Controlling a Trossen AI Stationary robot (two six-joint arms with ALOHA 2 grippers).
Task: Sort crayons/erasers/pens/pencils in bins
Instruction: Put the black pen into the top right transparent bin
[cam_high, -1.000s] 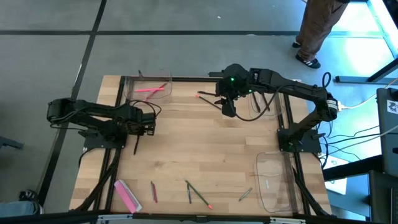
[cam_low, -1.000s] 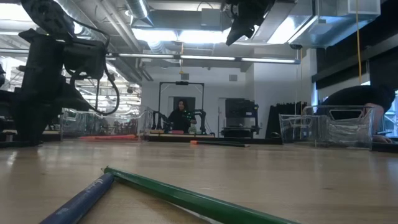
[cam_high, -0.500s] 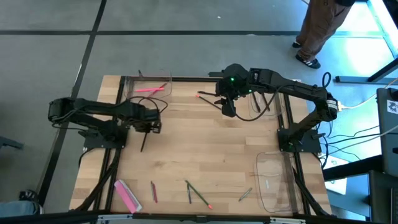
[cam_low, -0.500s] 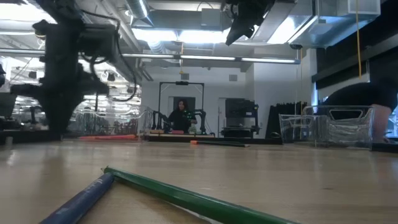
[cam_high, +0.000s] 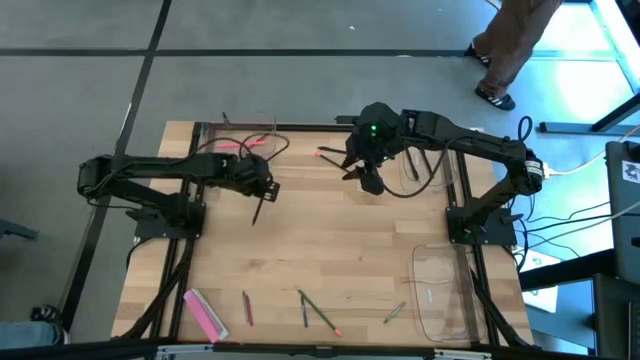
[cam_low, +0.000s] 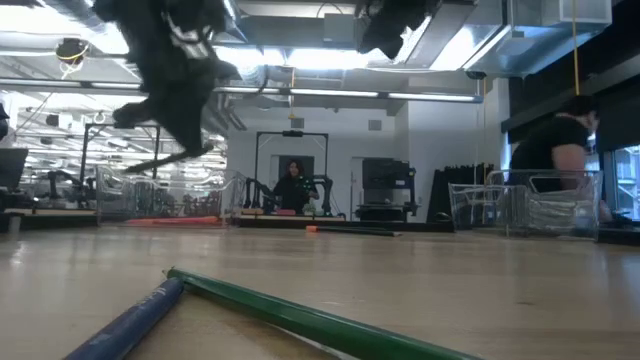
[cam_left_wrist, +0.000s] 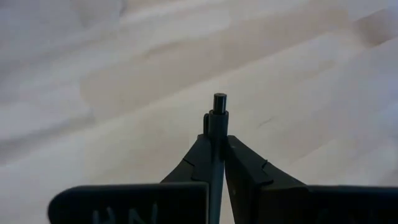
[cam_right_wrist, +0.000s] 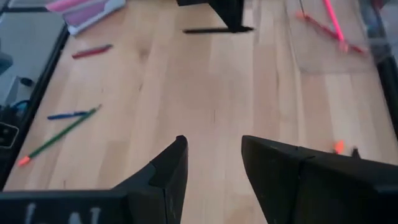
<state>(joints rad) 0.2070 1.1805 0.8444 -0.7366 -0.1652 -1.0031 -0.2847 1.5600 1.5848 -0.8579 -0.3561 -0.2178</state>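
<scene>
Grey floor (cam_high: 300, 30) w/ dark seams, wood table (cam_high: 330, 250), ceiling strip lights (cam_low: 290, 55), person (cam_low: 291, 185) at back

Even, bright overhead light falls on the pale wooden counter (cam_high: 330, 250), with soft short shadows under the arms. In the low view, ceiling strip lights (cam_low: 300, 55) glare white and the left arm smears with motion blur. The left wrist view shows washed-out, unfocused wood; the right wrist view is slightly soft.
</scene>
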